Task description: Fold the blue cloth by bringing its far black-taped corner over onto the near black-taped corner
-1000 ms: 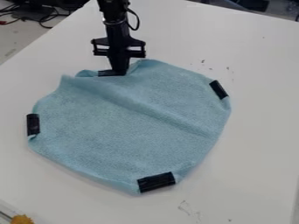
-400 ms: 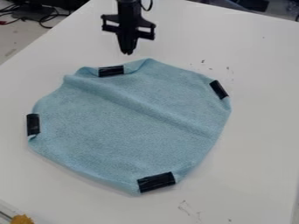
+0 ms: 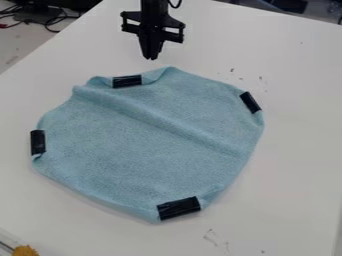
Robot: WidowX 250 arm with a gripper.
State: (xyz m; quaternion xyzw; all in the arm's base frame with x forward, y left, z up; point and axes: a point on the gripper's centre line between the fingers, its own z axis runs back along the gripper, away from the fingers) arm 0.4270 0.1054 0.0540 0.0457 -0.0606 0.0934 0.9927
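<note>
The black gripper (image 3: 151,58) hangs over the white table just beyond the cloth's upper edge, shut with nothing held. Its closed tips point down, apart from the cloth. The light blue cloth (image 3: 150,140) lies spread out with its corners folded in, a raised crease running from its upper left towards its right side. Black tape pieces mark the folded corners: an upper one (image 3: 127,81) nearest the gripper, a right one (image 3: 250,101), a left one (image 3: 38,142) and a lower one (image 3: 178,208).
The white table (image 3: 294,150) has small dark marks at the right and lower right. A yellow-orange object (image 3: 25,250) sits at the lower left corner. Dark cables (image 3: 50,20) lie beyond the table at the upper left.
The gripper has moved up and slightly right, away from the cloth's upper edge, uncovering the upper tape piece. The cloth's overall position looks the same.
</note>
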